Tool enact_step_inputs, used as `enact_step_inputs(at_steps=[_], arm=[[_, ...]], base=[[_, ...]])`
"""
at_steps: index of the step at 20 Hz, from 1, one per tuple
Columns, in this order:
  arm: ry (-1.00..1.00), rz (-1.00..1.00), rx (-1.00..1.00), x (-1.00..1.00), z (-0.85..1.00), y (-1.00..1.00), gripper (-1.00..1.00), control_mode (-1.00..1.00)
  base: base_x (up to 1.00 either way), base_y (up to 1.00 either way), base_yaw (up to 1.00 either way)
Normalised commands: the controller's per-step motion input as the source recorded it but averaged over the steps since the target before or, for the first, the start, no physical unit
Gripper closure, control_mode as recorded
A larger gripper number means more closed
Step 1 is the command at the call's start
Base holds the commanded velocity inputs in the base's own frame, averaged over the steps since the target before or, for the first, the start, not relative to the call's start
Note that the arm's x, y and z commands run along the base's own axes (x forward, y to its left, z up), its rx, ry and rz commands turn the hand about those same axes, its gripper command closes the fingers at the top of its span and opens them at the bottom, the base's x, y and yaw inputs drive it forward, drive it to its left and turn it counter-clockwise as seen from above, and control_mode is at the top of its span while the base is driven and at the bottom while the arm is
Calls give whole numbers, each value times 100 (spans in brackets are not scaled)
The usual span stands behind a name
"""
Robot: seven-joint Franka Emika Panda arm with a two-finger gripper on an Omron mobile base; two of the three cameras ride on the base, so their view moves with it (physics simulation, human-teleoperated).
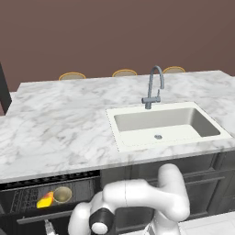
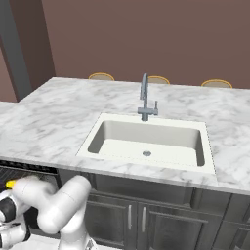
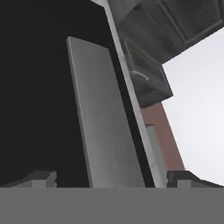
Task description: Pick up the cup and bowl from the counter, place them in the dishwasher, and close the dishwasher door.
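1. The cup (image 1: 45, 200) and the bowl (image 1: 63, 194) lie side by side in the dishwasher (image 1: 27, 197) rack, below the desk (image 1: 59, 124) edge.
2. The remaining item is the dishwasher door (image 3: 35, 109): judged a rigid, hinged, fairly heavy panel. Its long grey bar handle (image 3: 105, 131) looks smooth; push flat against the panel beside it.
3. The claw (image 3: 111, 177) stands wide apart, empty, close against the door; contact cannot be confirmed.

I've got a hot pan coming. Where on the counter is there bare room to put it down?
The marble counter is bare left of the sink, and the strip behind the tap toward the stools is free. The stretch right of the sink is bare too.
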Motion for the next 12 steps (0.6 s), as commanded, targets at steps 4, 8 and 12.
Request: enact_step_inputs(at_steps=[4, 8, 12], arm=[[-25, -3, 29, 47, -24, 0, -100, -100], [-23, -12, 41, 42, -27, 0, -100, -100], [-16, -24, 62, 35, -34, 0, -100, -100]], base=[[0, 0, 0], [0, 0, 0], [0, 0, 0]])
